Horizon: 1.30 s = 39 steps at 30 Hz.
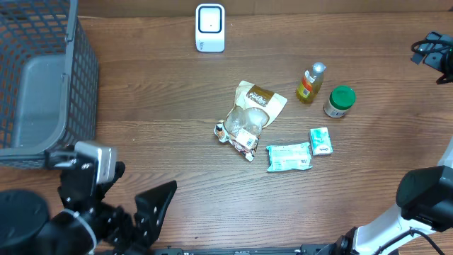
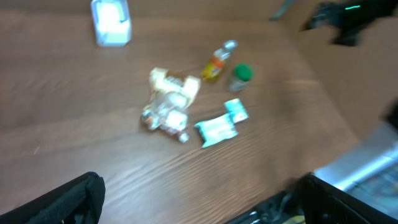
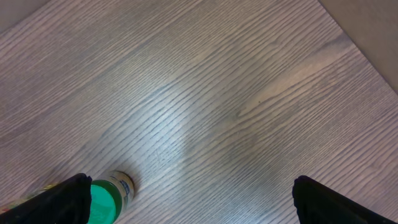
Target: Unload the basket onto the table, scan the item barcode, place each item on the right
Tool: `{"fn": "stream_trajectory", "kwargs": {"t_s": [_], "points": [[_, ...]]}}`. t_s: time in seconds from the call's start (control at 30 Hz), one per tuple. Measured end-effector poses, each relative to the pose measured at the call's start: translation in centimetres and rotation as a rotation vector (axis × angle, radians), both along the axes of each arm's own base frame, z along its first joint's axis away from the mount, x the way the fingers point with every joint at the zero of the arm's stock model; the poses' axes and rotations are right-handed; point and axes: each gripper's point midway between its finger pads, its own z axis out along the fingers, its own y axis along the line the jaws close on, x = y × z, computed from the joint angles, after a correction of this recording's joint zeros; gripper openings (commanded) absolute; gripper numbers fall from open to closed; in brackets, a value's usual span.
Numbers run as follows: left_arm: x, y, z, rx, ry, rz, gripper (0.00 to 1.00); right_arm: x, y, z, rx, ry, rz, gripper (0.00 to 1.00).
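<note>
A white barcode scanner (image 1: 210, 28) stands at the back of the wooden table. Near the middle lie a crumpled snack bag (image 1: 249, 113), a small yellow bottle (image 1: 310, 83), a green-lidded jar (image 1: 339, 101) and two teal packets (image 1: 289, 156) (image 1: 320, 141). My left gripper (image 1: 138, 190) is open at the front left, well short of them, with nothing between its fingers. The left wrist view shows them blurred, snack bag (image 2: 168, 106) in the middle. My right gripper (image 3: 193, 196) is open over bare wood, the green-lidded jar (image 3: 106, 198) beside its left finger.
A dark mesh basket (image 1: 81, 71) with a grey liner stands at the back left. My right gripper hangs at the back right edge. The table's edge shows at the top right of the right wrist view.
</note>
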Motion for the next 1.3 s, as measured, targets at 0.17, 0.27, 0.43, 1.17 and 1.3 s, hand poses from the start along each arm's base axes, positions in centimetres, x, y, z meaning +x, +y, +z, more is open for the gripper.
{"fn": "stream_trajectory", "kwargs": {"t_s": [0.17,0.27,0.43,1.17,1.3], "points": [[1.8,0.9,-3.9,0.052,0.119,0.094,1.00,0.0,0.0,0.0,0.000,0.000,0.000,1.00],[2.5,1.5,-6.6,0.082,0.201,0.139,0.99,0.0,0.0,0.0,0.000,0.000,-0.001,1.00],[2.5,2.5,-10.7,0.117,0.312,0.193,1.00,0.0,0.0,0.0,0.000,0.000,0.000,1.00],[7.2,6.9,-25.6,0.079,0.107,0.453,1.00,0.0,0.0,0.0,0.000,0.000,0.000,1.00],[8.3,7.5,-28.4,0.095,0.038,0.465,0.99,0.0,0.0,0.0,0.000,0.000,0.000,1.00]]}}
